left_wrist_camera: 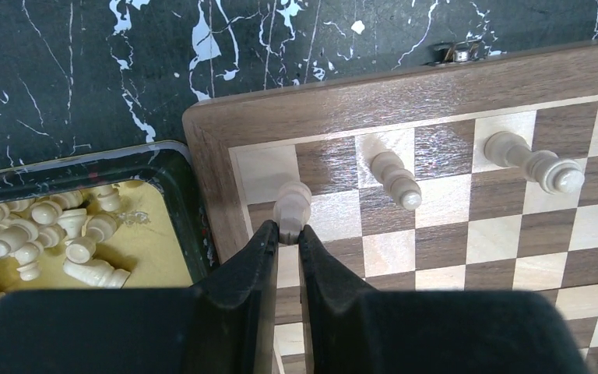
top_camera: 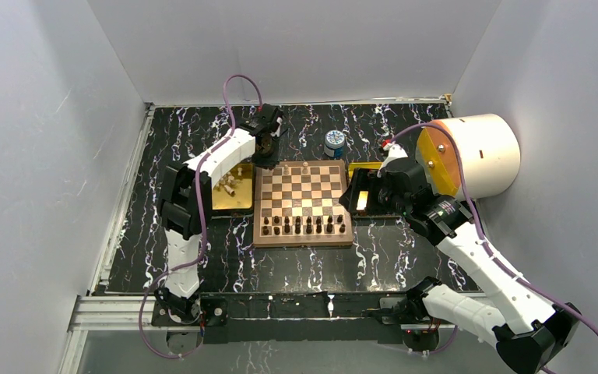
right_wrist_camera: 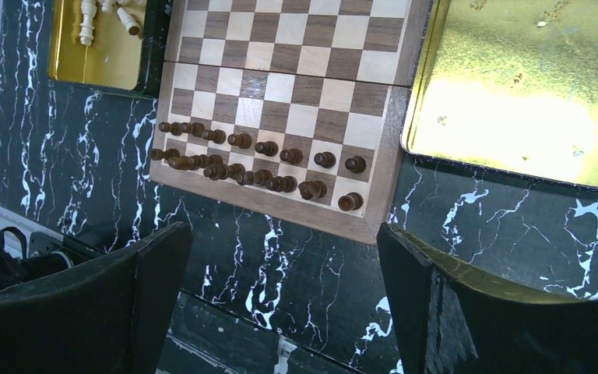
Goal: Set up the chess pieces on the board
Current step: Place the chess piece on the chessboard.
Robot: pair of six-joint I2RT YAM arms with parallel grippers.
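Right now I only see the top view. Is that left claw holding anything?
Observer: Yes. The left gripper is shut on a cream piece near the board corner.
Operator: Any other cream ones on the board?
Observer: Yes, two more pieces sit on the edge row beside it.
Operator: And the right claw?
Observer: The right gripper is wide open, holding nothing.

white arms (top_camera: 222, 156) with black joints, black fingers (left_wrist_camera: 237, 288), purple cables (top_camera: 241, 76) running along each.
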